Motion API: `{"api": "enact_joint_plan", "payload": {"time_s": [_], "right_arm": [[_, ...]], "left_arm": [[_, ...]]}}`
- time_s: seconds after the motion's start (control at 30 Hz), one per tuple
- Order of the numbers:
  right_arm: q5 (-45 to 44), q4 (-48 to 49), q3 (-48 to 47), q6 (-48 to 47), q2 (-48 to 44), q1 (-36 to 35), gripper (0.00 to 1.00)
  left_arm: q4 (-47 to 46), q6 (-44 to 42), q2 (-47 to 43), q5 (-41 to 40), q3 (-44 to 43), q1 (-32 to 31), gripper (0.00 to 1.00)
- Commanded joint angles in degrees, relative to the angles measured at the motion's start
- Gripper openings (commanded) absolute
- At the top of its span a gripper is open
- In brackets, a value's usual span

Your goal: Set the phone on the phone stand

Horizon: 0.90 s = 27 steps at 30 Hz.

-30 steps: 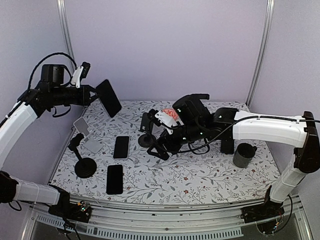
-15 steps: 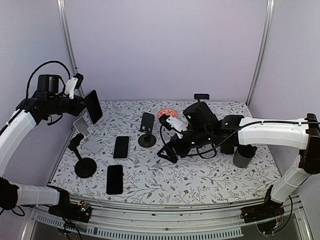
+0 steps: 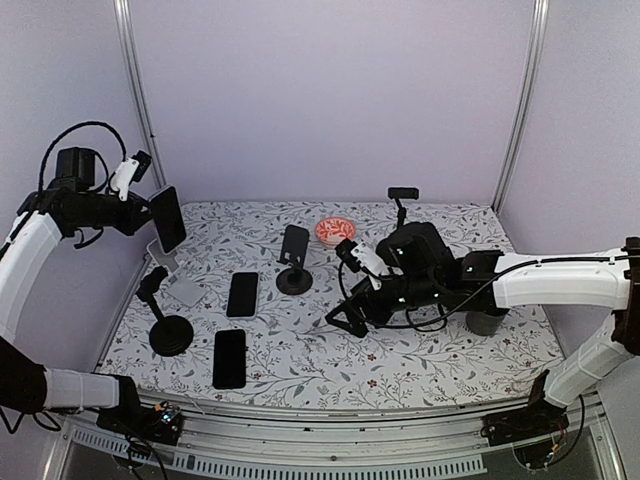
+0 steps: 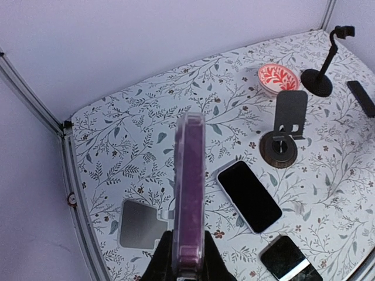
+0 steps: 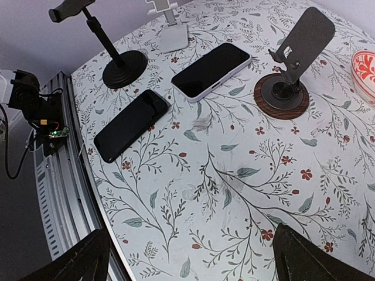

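both arms have drawn back; left gripper point(image 4: 187, 260) clamps the slim purple-cased phone point(image 4: 190, 187) edge-up above the floral-print table point(image 4: 146, 134); right gripper point(image 3: 352, 318) gapes wide, empty.

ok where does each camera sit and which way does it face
Top external: high behind the robot, looking down over the table; left arm and right arm show.
Left wrist: raised at left, looking down past the left gripper shut on a purple-cased phone.
Right wrist: low, facing left across the table; open right gripper at the bottom corners.
All share the black phone stand.
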<state>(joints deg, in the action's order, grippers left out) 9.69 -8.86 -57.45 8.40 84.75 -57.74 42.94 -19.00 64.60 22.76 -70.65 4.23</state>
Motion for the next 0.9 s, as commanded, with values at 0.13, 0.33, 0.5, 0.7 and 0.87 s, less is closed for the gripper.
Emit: {"api": "enact_joint_plan", "payload": {"time_s": [0.13, 0.33, 0.5, 0.7, 0.87], "right_arm": [[1.7, 3.2, 4.5, 2.7, -4.7, 0.2, 0.99], [2.3, 3.3, 7.2, 3.6, -7.4, 0.2, 0.99], [2.3, 2.5, 8.5, 3.2, -9.1, 0.2, 0.99], [2.9, 2.9, 8.2, 2.7, -8.2, 0.2, 0.99], [3.0, 2.8, 7.2, 2.9, -7.0, 0.2, 0.99]], "left_arm": [[0.2, -4.7, 0.0, 13.0, -0.6, 4.7, 0.00], [0.5, -8.5, 0.3, 14.4, 2.1, 6.2, 0.00], [-0.5, -11.1, 0.8, 16.9, 4.2, 8.7, 0.00], [-1.7, -12.6, 2.5, 18.4, 4.5, 9.7, 0.00], [-1.1, -15.4, 4.4, 18.0, 3.9, 10.5, 0.00]]}}
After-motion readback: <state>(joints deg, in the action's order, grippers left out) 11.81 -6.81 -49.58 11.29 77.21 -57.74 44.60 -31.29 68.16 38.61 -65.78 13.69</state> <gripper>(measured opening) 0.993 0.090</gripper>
